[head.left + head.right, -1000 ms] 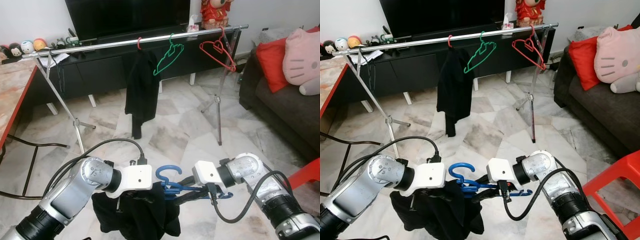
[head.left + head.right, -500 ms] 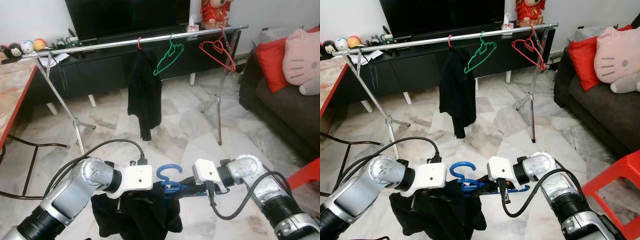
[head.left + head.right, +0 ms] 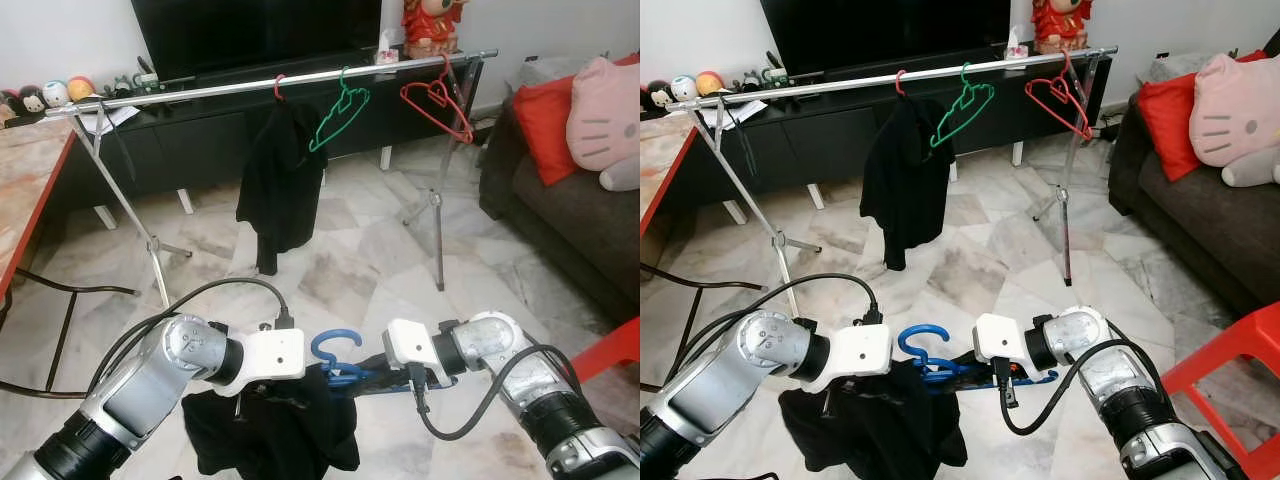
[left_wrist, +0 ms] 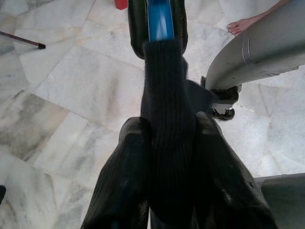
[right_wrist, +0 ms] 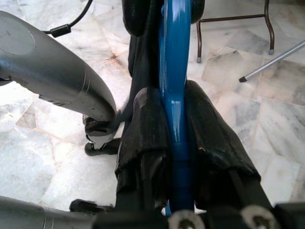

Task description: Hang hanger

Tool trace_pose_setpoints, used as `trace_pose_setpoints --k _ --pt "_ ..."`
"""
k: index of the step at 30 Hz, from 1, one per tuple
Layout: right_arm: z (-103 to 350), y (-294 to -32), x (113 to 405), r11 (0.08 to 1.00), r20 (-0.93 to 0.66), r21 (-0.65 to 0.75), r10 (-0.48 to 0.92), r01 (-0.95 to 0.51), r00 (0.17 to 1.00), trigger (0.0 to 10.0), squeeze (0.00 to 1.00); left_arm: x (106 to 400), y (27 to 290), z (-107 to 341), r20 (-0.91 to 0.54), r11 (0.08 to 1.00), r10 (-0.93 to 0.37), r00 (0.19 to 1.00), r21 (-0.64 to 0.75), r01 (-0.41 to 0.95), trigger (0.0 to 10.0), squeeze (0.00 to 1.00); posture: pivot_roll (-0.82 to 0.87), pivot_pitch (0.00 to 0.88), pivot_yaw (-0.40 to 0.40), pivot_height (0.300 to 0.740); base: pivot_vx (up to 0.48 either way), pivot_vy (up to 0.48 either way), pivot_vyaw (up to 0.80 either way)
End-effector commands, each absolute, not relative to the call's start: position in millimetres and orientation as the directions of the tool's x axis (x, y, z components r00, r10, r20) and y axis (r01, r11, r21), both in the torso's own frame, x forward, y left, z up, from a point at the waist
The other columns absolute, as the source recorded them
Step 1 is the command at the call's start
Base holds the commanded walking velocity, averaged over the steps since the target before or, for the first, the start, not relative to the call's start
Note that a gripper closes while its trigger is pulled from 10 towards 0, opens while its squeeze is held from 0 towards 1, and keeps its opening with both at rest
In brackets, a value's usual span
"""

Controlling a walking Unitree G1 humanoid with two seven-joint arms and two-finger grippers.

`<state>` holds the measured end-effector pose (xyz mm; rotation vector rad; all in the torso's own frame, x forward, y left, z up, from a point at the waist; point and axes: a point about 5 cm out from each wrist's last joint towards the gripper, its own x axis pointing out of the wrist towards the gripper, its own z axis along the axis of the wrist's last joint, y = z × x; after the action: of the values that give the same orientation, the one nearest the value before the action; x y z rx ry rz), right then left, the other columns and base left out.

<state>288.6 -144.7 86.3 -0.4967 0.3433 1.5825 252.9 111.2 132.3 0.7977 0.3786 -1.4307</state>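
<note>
A blue hanger [image 3: 335, 350] with a black garment [image 3: 270, 435] draped on it hangs low in front of me, between both arms. My left gripper [image 4: 171, 126] is shut on the garment-covered arm of the hanger. My right gripper [image 5: 174, 93] is shut on the bare blue bar [image 5: 172, 57] of the hanger. Farther ahead stands a silver clothes rail [image 3: 200, 92]. On it hang a black garment [image 3: 280, 180] on a red hook, an empty green hanger [image 3: 335, 120] and an empty red hanger [image 3: 440, 105].
A black TV cabinet [image 3: 200, 140] stands behind the rail. A dark sofa [image 3: 570, 220] with a red cushion and a pink plush is at the right, a red stool [image 3: 615, 350] at lower right. A red-edged table [image 3: 30, 180] is at the left. A person's foot [image 4: 243, 24] rests on the marble floor.
The black garment on the rail has swung to the left. Both grippers and the blue hanger have barely moved.
</note>
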Motion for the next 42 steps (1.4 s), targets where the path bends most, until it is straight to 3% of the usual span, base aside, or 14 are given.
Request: trace_pose_setpoints --k 1,8,11,16,21,24,26,30,32,33,34,36,40,42 --pt "90 -139 291 -0.091 -0.498 -0.103 0.867 -0.991 -0.028 0.0 0.00 258 112 144 -0.655 -0.055 -0.735 0.175 0.315 0.948 10.0 1.00 -0.13 0.000 0.056 0.740 0.000 0.000 0.00" --pt "88 -138 293 -0.054 -0.491 -0.121 0.871 -0.991 0.013 0.0 0.00 257 113 145 -0.654 -0.056 -0.739 0.162 0.299 0.953 10.0 1.00 -0.13 0.000 0.057 0.740 0.000 0.000 0.00" --pt "89 -139 298 0.002 -0.479 -0.149 0.875 -0.989 0.074 0.0 0.00 260 116 149 -0.642 -0.028 -0.743 0.188 0.311 0.950 10.0 1.00 -0.13 0.000 0.057 0.740 0.000 0.000 0.00" --pt "88 -143 305 0.097 -0.467 -0.180 0.868 -0.979 0.172 0.0 0.00 269 126 157 -0.606 0.055 -0.745 0.278 0.359 0.932 10.0 1.00 -0.12 0.000 0.056 0.740 0.000 0.000 0.00" --pt "83 -153 316 0.317 -0.433 -0.224 0.815 -0.922 0.385 0.0 0.00 283 134 172 -0.487 0.215 -0.752 0.443 0.455 0.864 10.0 1.00 -0.13 0.000 0.058 0.740 0.000 0.000 0.00" --pt "83 -154 317 0.332 -0.428 -0.227 0.811 -0.916 0.400 0.0 0.00 283 134 172 -0.483 0.223 -0.753 0.446 0.450 0.865 10.0 1.00 -0.13 0.000 0.058 0.740 0.000 0.000 0.00" --pt "84 -158 328 0.468 -0.402 -0.271 0.739 -0.841 0.540 0.0 0.00 286 131 172 -0.420 0.286 -0.752 0.508 0.486 0.826 10.0 1.00 -0.13 0.000 0.059 0.740 0.000 0.000 0.00" --pt "84 -158 329 0.484 -0.399 -0.278 0.728 -0.830 0.558 0.0 0.00 286 131 172 -0.412 0.294 -0.751 0.516 0.490 0.820 10.0 1.00 -0.13 0.000 0.059 0.740 0.000 0.000 0.00" --pt "98 -153 342 0.576 -0.321 -0.263 0.705 -0.774 0.633 0.0 0.00 294 126 164 -0.326 0.416 -0.717 0.616 0.510 0.753 10.0 1.00 -0.13 0.000 0.057 0.740 0.000 0.000 0.00" --pt "104 -151 346 0.603 -0.290 -0.252 0.699 -0.757 0.654 0.0 0.00 297 124 160 -0.293 0.472 -0.689 0.663 0.513 0.717 10.0 0.10 -0.13 0.000 0.057 0.740 0.000 0.000 0.00" --pt "112 -146 351 0.619 -0.254 -0.252 0.699 -0.744 0.668 0.0 0.00 300 121 153 -0.255 0.537 -0.646 0.720 0.519 0.666 10.0 0.00 -0.13 0.000 0.055 0.740 0.000 0.000 0.00" --pt "118 -142 354 0.616 -0.238 -0.262 0.705 -0.743 0.668 0.0 0.00 302 118 148 -0.215 0.613 -0.602 0.769 0.493 0.617 10.0 0.00 -0.13 0.000 0.053 0.740 0.000 0.000 0.00" --pt "124 -139 357 0.620 -0.218 -0.275 0.704 -0.735 0.676 0.0 0.00 301 112 144 -0.191 0.653 -0.571 0.798 0.483 0.583 10.0 0.00 -0.12 0.000 0.050 0.740 0.000 0.000 0.00" --pt "133 -134 362 0.625 -0.196 -0.284 0.704 -0.727 0.683 0.0 0.00 302 105 140 -0.177 0.721 -0.493 0.852 0.464 0.514 10.0 0.00 -0.12 0.000 0.048 0.740 0.000 0.000 0.00"
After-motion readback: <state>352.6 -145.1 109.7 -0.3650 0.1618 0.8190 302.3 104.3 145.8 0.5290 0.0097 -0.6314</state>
